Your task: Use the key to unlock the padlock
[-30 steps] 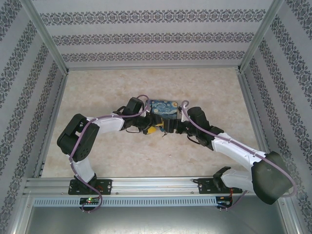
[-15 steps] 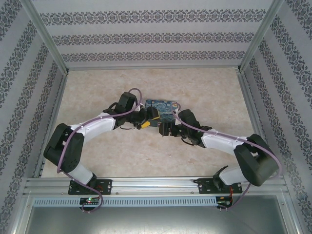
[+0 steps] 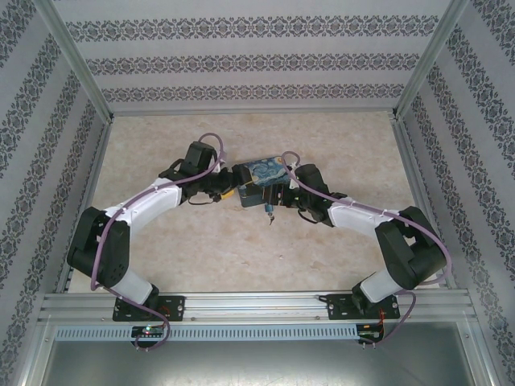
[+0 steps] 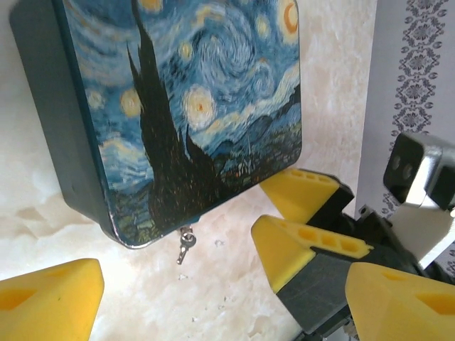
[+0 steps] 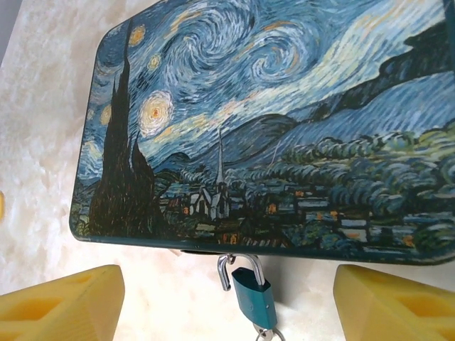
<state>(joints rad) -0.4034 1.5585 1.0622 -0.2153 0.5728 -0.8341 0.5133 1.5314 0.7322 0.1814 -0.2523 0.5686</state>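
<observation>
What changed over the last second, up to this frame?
Both arms stretched farther from their bases, and the right elbow dropped away from the camera. The box turned slightly and shifted left. The padlock now hangs clear at the box's near edge, between the open jaws of the right gripper. The left gripper is open beside the box. The box stays on the table.

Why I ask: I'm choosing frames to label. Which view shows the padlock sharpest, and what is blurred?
Right wrist view: the padlock is crisp and evenly lit, no glare. Left wrist view: the box is sharp, but the small metal piece hanging below its corner is soft. Top external view: the padlock is a tiny speck, too small for detail.
</observation>
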